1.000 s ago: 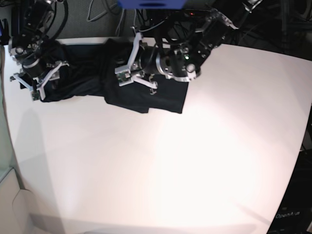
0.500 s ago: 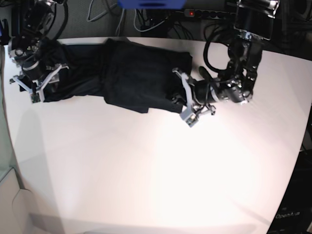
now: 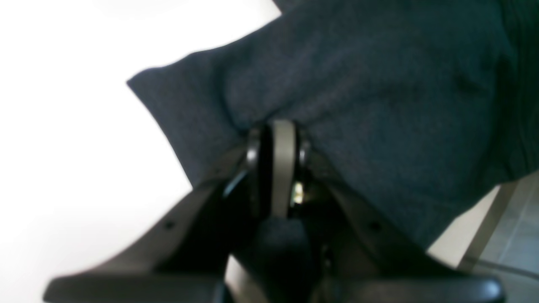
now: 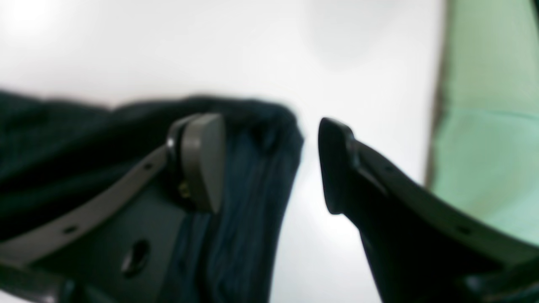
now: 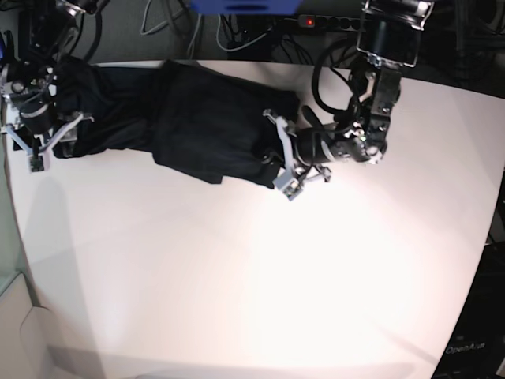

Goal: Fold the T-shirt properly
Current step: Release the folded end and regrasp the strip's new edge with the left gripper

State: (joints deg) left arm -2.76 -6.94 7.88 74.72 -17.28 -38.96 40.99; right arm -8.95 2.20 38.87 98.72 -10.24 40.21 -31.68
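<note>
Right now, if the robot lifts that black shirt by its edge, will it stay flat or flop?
Probably flop: the T-shirt lies in soft rumpled folds on the table. It looks thin and light where the left gripper pinches it shut. It would likely drag rather than roll.

The left arm came down from the far right of the scene and bent toward the middle, its wrist turned sideways. The left gripper lay low and pointed left, its jaws pinched together on a fold of the T-shirt at its right edge. The right arm stood at the far left. The right gripper pointed toward the near side, jaws spread wide apart, one finger over the cloth's end and the other beyond it, gripping nothing.
</note>
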